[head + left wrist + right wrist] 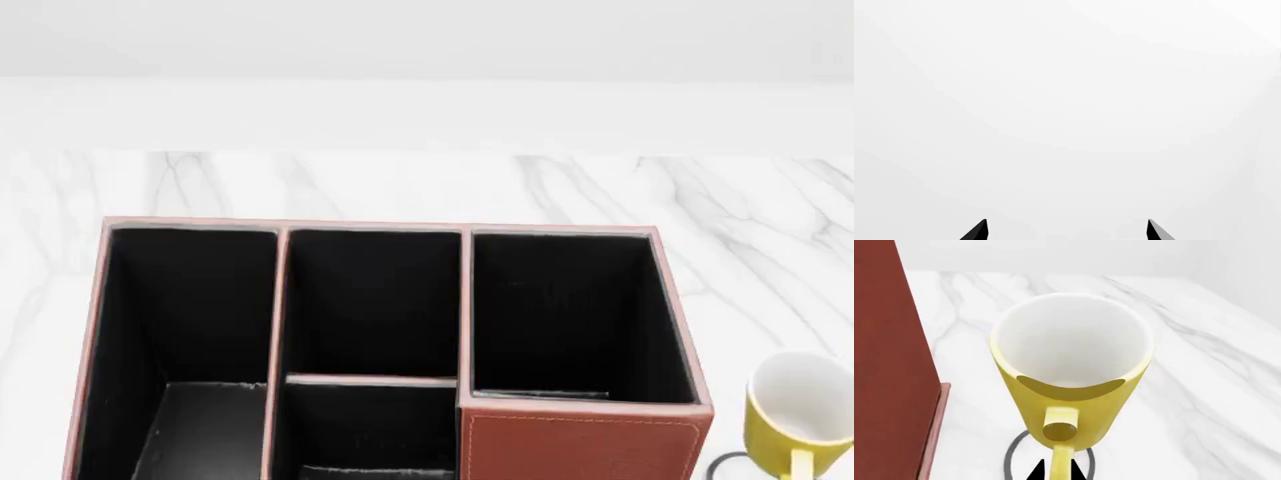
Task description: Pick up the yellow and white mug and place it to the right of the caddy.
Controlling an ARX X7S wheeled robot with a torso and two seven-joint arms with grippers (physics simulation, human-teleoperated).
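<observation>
A large reddish-brown caddy [582,445] with black compartments stands on a white marble tabletop [747,220]. The yellow and white mug [1071,375] is held in the air just to the right of the caddy, close beside its side wall but not touching it, with its loop handle turned toward the robot. In the right wrist view the right end effector [1059,471] sits low behind the handle; two dark fingertips grip the handle's lower end. The mug is still above the tabletop, so it has yet to be lowered and let go. The left end effector [1067,231] is spread wide and empty, facing blank white.
</observation>
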